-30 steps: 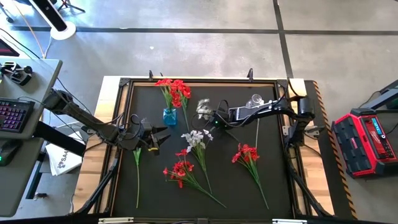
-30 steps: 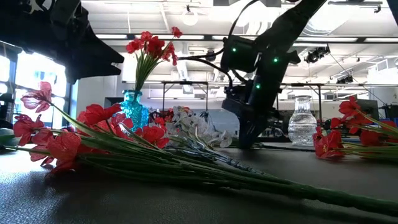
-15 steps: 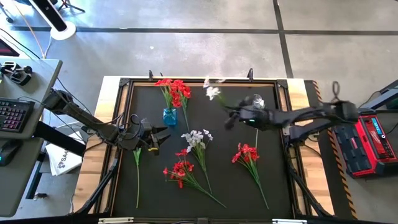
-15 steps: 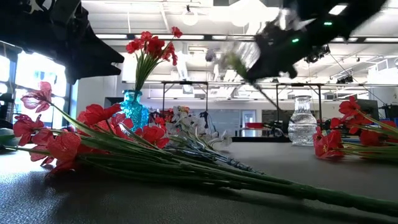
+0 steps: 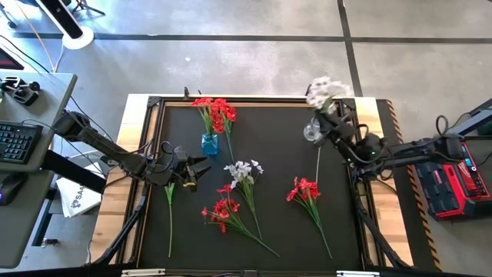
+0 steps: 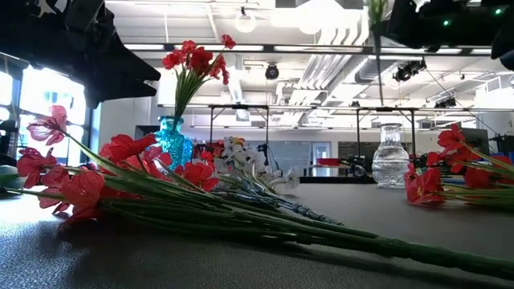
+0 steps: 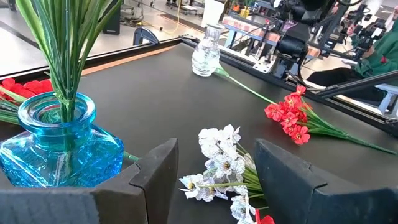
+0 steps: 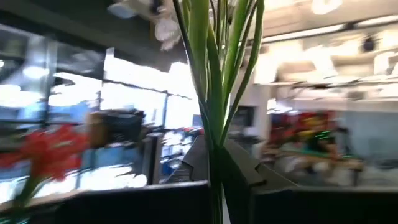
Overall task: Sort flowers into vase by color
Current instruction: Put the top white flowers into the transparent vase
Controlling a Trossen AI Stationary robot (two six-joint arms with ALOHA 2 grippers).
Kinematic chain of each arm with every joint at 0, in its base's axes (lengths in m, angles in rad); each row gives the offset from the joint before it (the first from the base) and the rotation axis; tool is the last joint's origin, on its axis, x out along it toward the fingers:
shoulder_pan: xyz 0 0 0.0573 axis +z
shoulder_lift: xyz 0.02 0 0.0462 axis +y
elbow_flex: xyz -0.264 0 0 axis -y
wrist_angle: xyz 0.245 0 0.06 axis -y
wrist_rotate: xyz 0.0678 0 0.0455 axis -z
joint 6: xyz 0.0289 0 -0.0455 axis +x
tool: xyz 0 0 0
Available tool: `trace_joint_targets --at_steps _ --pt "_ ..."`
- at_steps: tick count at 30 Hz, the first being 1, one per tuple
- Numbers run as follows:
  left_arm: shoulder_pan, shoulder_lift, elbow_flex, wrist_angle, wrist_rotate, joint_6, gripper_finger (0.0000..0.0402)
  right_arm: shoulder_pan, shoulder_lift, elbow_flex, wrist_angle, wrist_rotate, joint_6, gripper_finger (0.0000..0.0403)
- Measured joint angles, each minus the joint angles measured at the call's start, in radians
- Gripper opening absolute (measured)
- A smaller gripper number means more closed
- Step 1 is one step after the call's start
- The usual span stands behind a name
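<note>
High view: my right hand (image 5: 332, 121) grips the white flower sprig (image 5: 320, 91) by its green stems, raised just above the clear glass vase (image 5: 312, 132). My left hand (image 5: 194, 171) waits open beside the blue vase (image 5: 209, 144).

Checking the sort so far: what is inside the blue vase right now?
The blue vase holds a bunch of green stems topped with red flowers. No white blossoms show in it. Through the tinted glass in the left wrist view, the stem ends at the bottom cannot be made out.
</note>
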Motion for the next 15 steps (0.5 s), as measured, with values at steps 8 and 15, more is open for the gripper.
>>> trace_joint_targets --at_steps 8,15 --pt "0.000 0.000 0.000 0.000 0.000 0.000 0.0197 -0.137 -0.016 0.002 -0.106 0.030 0.032 0.0000" --pt "0.000 0.000 0.000 -0.001 0.000 0.006 0.0197 -0.215 -0.007 0.002 -0.294 -0.002 0.200 0.0000"
